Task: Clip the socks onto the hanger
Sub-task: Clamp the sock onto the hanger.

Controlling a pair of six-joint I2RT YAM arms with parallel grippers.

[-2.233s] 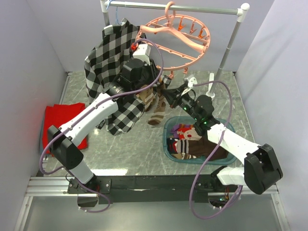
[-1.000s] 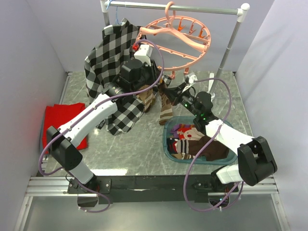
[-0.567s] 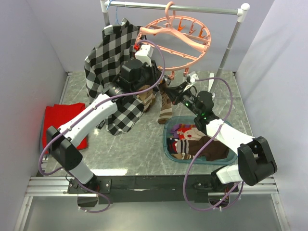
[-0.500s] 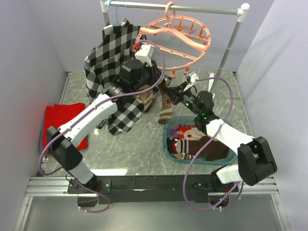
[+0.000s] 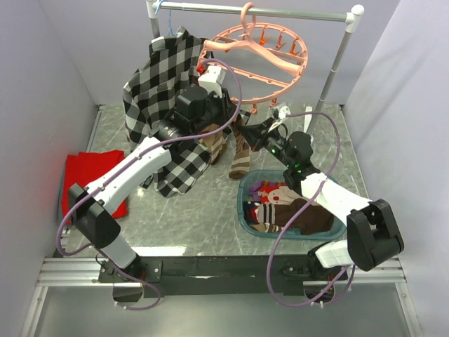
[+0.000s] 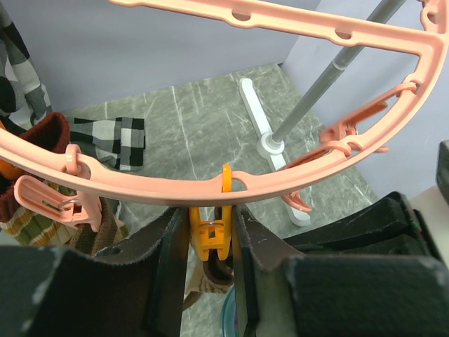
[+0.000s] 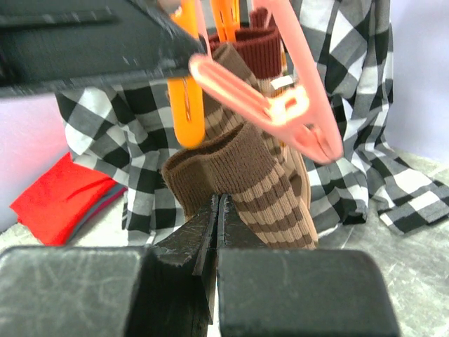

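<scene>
My left gripper (image 6: 209, 251) is closed part way on an orange clip (image 6: 208, 225), with one finger on each side of it. This clip hangs from the near rim of the pink round hanger (image 6: 295, 175). My right gripper (image 7: 216, 210) is closed fully and pinches the cuff of a brown striped sock (image 7: 263, 186) just under the clip (whether the cuff touches it, I cannot tell). The sock hangs down over the table (image 5: 196, 210), beside the teal basin (image 5: 243, 191) where the other socks (image 5: 280, 210) lie.

Ribbed knit sock (image 7: 245, 175), glossy plastic clip (image 6: 208, 228), hanger (image 6: 161, 188)
</scene>
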